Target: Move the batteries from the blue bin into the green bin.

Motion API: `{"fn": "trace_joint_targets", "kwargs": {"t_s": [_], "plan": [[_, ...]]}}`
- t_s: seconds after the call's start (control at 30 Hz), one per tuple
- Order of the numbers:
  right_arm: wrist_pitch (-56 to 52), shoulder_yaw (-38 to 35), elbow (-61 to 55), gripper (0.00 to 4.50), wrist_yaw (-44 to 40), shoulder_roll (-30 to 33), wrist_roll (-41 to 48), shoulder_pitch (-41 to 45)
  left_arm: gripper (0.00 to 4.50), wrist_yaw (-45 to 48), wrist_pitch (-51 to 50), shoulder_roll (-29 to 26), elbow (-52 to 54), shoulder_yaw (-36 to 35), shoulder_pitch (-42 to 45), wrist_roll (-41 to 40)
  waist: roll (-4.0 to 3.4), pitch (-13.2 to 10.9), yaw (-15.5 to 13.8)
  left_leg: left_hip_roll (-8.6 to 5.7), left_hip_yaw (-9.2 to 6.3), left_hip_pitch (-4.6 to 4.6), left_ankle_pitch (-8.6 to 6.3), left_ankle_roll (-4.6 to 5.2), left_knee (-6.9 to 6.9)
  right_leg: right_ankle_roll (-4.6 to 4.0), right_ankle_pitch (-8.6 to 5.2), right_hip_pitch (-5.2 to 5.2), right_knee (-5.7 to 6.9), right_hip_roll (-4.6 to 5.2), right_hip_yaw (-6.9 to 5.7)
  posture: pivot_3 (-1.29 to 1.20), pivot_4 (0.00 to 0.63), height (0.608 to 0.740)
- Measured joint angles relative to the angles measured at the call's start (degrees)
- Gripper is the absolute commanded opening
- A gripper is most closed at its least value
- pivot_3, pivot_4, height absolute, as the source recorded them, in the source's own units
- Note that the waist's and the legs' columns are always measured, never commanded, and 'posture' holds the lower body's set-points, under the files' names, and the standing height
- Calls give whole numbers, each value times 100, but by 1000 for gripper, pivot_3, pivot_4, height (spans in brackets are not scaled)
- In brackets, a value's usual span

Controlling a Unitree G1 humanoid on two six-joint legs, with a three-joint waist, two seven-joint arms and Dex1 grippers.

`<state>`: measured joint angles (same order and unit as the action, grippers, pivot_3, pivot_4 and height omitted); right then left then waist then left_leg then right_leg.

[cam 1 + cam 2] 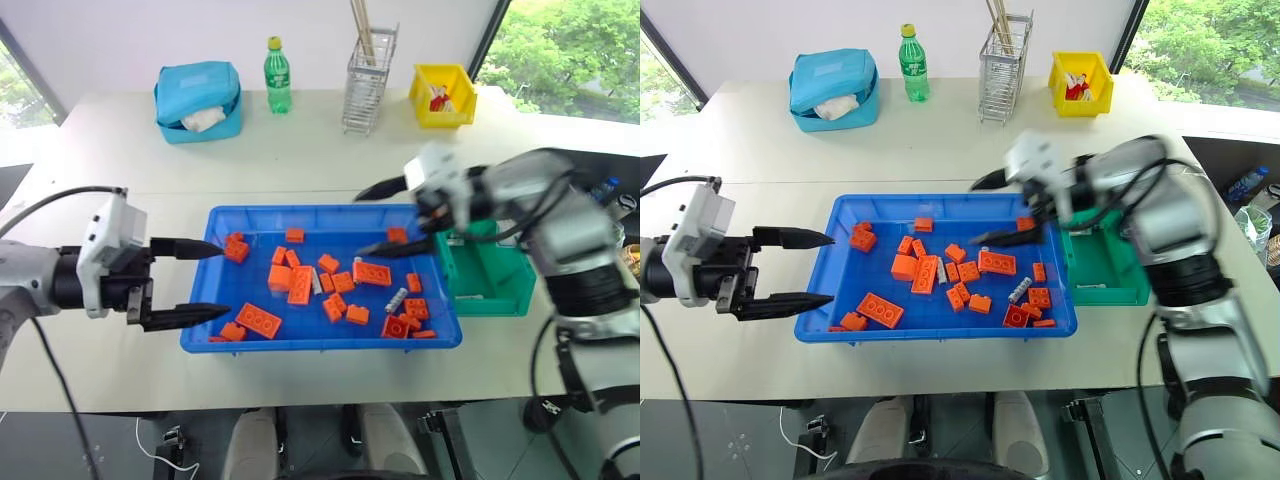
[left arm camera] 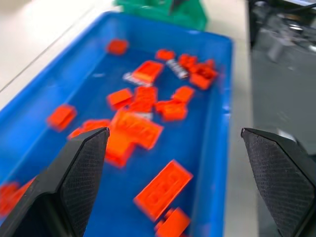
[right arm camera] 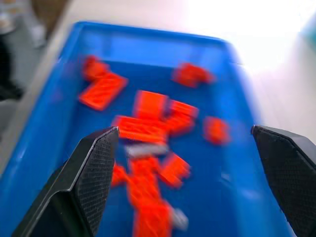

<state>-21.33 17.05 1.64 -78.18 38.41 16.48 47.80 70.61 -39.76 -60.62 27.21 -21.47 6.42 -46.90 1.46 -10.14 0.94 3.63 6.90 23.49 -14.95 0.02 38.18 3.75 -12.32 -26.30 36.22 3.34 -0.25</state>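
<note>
White desk (image 1: 300, 150) by the windows: batteries (image 1: 397, 299) lie among orange bricks (image 1: 258, 319) in the blue bin (image 1: 200, 345). Left gripper (image 1: 205, 280) and right gripper (image 1: 392, 218) hang spread and empty. Green bin (image 1: 495, 300) at the desk's right edge already holds a battery, so part of the job is done.

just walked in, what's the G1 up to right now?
It is sorting small silver-grey metallic batteries out of the large shallow blue plastic bin, which also holds orange toy bricks, into the small teal-green plastic bin beside it. The right gripper is open and empty above the blue bin's end nearest the green bin. The left gripper is open and empty at the opposite end. At least two batteries remain among the bricks.
</note>
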Motion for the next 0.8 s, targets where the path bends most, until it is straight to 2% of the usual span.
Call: {"fn": "trace_joint_targets", "kwargs": {"t_s": [0.3, 0.67, 0.8], "plan": [[1111, 1109, 1856, 4411, -169, -1279, -1126, 665, 4500, -101, -125, -1, 17, 41, -30, -7, 1, 0, -4, 0, -2, 1, 2, -3, 3, -1, 0, 1, 2, -4, 0, 0, 150, 736], [2416, 1350, 3722, 4411, -408, -1687, -2020, 1005, 4500, -291, -255, -1, 276, -17, -150, -153, 1, 0, 19, 1, -3, 1, 3, -5, 2, -1, 0, 1, 3, -5, 0, 0, 150, 736], [2561, 1359, 3851, 4411, -590, -1716, -2086, 1006, 4500, -359, -255, -1, 341, -23, -190, -183, 1, 0, 20, 2, -4, 0, 3, -6, 2, 0, 0, 1, 5, -6, 0, 0, 150, 736]]}}
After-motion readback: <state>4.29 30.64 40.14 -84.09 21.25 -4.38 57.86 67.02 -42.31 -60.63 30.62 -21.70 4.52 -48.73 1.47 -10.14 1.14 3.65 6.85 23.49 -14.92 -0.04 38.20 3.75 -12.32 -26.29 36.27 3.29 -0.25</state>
